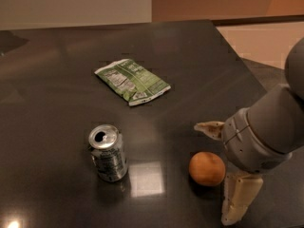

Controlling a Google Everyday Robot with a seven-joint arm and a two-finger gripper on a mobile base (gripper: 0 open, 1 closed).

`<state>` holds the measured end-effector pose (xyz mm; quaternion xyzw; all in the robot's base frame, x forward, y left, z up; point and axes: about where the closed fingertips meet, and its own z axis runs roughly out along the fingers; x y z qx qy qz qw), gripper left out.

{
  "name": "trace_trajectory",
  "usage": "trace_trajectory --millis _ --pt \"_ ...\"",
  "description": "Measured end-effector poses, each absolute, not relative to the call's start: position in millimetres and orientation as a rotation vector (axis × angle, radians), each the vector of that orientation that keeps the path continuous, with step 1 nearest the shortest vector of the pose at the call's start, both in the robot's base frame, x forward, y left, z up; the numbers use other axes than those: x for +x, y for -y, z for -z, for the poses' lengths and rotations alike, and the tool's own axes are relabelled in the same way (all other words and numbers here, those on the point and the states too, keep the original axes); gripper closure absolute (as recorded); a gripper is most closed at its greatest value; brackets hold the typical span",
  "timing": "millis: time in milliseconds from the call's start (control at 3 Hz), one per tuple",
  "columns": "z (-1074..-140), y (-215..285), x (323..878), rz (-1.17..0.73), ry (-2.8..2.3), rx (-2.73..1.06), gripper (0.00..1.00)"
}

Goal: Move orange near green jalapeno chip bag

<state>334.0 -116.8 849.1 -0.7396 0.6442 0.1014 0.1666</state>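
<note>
The orange (207, 168) sits on the dark table near the front right. The green jalapeno chip bag (132, 81) lies flat farther back, left of centre, label side up. My gripper (214, 171) comes in from the right and is open. One cream finger (209, 128) is behind the orange and the other (239, 198) is in front and to its right. The orange lies at the mouth of the fingers, and neither visibly touches it.
A silver soda can (108, 152) stands upright at the front left, well left of the orange. The dark table (57, 108) ends along its right edge (247, 65), with a pale floor beyond. A glare patch lies between the can and the orange.
</note>
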Motion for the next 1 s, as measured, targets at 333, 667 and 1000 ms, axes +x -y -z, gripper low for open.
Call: trace_trajectory --millis 333,667,1000 --pt "-845.5 114.1 331.1 -0.310 -1.836 -2.110 0.17" --pt "-847.9 115.9 333.5 -0.312 -1.849 -2.091 0.41" --pt "-851.7 118.9 339.4 -0.305 -1.865 -2.073 0.64"
